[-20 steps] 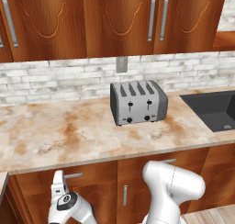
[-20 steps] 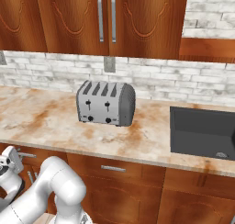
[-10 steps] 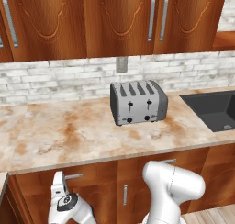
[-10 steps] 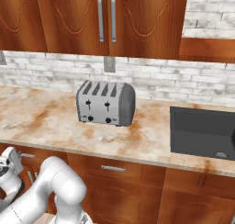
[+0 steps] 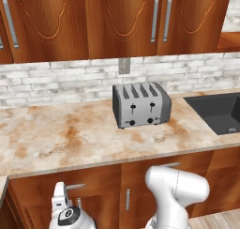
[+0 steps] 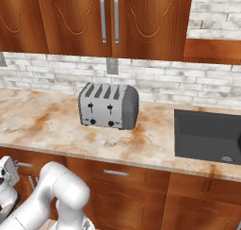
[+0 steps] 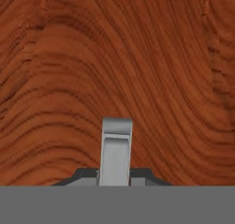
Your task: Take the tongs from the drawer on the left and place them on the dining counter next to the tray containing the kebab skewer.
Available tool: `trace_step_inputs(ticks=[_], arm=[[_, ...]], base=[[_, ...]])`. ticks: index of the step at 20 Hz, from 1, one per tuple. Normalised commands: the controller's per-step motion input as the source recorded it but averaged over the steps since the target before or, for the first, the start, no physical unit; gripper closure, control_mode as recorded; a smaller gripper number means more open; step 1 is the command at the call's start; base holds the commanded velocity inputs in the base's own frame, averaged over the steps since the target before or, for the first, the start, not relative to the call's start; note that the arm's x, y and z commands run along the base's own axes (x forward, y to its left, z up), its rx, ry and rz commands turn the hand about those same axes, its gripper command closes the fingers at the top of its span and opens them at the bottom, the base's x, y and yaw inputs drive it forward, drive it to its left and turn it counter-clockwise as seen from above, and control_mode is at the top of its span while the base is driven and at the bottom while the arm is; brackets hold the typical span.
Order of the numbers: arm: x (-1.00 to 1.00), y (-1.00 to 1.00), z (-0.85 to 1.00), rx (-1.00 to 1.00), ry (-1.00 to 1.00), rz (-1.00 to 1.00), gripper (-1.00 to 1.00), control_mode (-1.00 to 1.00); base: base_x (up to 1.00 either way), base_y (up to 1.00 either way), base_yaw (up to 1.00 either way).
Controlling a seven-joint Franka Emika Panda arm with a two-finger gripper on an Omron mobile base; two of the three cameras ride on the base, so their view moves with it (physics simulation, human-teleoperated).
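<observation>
The drawer point(image 5: 33, 190) is the reddish-brown front under the left end of the wall counter, and its wood grain point(image 7: 114, 58) fills the hand view. My gripper point(image 7: 114, 175) is shut on the drawer's short silver bar handle point(image 7: 115, 149), which runs up between the two dark fingertips point(image 7: 82, 175). From the base, my white hand point(image 5: 61, 202) sits low against that drawer front, with the handle point(image 5: 75, 187) sticking out beside it. The same hand point(image 6: 7, 172) and handle point(image 6: 21, 164) appear at the lower left of the right base view. The drawer looks slightly open. The tongs are hidden; the dining counter is out of view.
A grey four-slot toaster point(image 5: 140, 105) stands on the marbled wall counter point(image 5: 61, 139). A dark sink point(image 6: 209, 135) is set in at the right. Upper cabinets with vertical handles point(image 5: 159, 17) hang above. A second drawer with a silver handle point(image 6: 116, 173) lies right of my arm.
The drawer has moved out a little; the arm and hand stay at the drawer front.
</observation>
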Motion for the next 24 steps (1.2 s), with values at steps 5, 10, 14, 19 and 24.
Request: trace_step_inputs(ticks=[5, 10, 14, 19, 24], arm=[[-0.44, 0.00, 0.00, 0.00, 0.00, 0.00, 1.00, -1.00], [-0.49, 0.00, 0.00, 0.00, 0.00, 0.00, 1.00, -1.00], [-0.54, 0.00, 0.00, 0.00, 0.00, 0.00, 1.00, -1.00], [-0.54, 0.00, 0.00, 0.00, 0.00, 0.00, 1.00, -1.00], [-0.62, 0.00, 0.00, 0.00, 0.00, 0.00, 1.00, -1.00]], base=[[0.00, 0.00, 0.00], [0.00, 0.00, 0.00], [0.00, 0.00, 0.00], [0.00, 0.00, 0.00], [0.00, 0.00, 0.00]])
